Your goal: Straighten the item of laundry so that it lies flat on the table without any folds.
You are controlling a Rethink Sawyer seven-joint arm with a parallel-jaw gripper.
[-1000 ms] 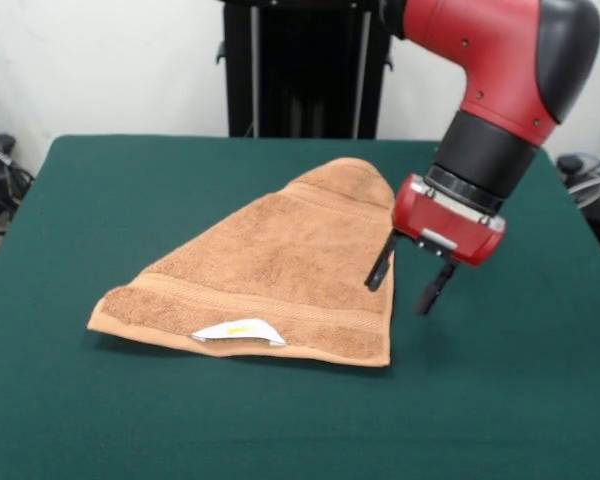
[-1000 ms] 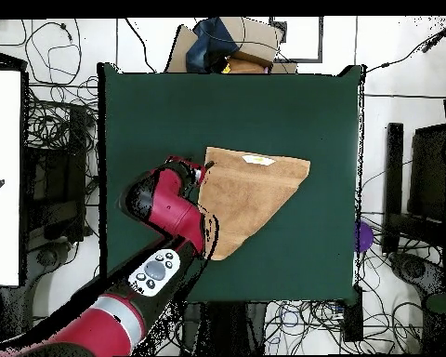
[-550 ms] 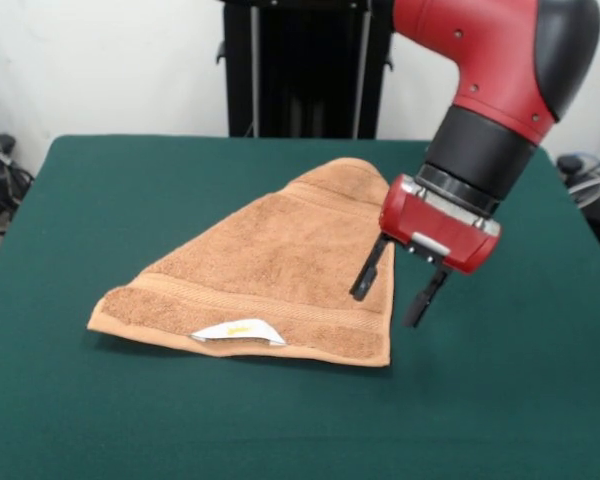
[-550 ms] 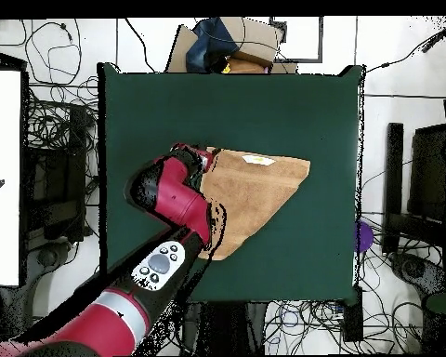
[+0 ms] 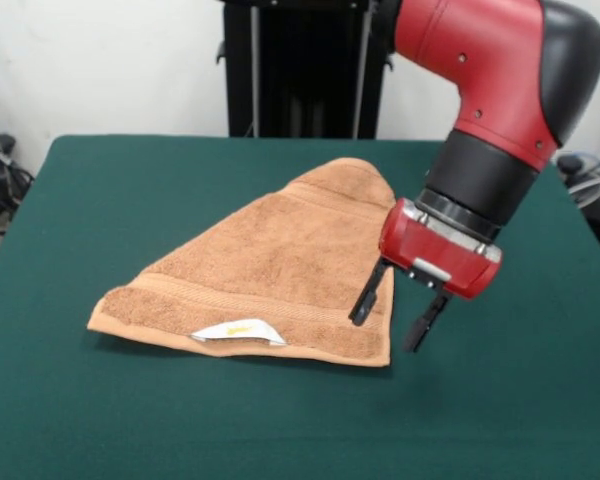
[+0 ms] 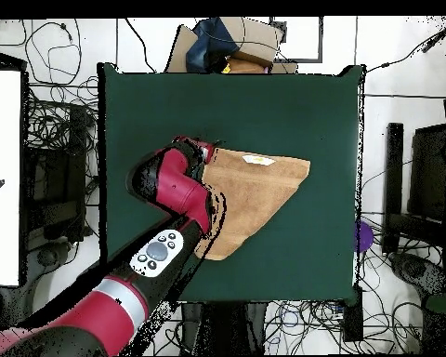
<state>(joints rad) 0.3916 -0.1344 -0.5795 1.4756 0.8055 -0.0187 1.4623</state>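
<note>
Your gripper (image 5: pixel 391 318) hangs open and empty, straddling the folded towel's (image 5: pixel 260 260) right edge on the table (image 5: pixel 100 420).

Tan terry towel (image 6: pixel 255 193) seen folded into rough triangle on dark green felt table (image 6: pixel 292 102); small white label (image 6: pixel 258 160) at far edge. Red-and-black arm (image 6: pixel 176 200) laid over towel's left side.

Towel (image 5: pixel 270 270) on table (image 5: pixel 100 420), gripper (image 5: pixel 388 320) at its edge
</note>
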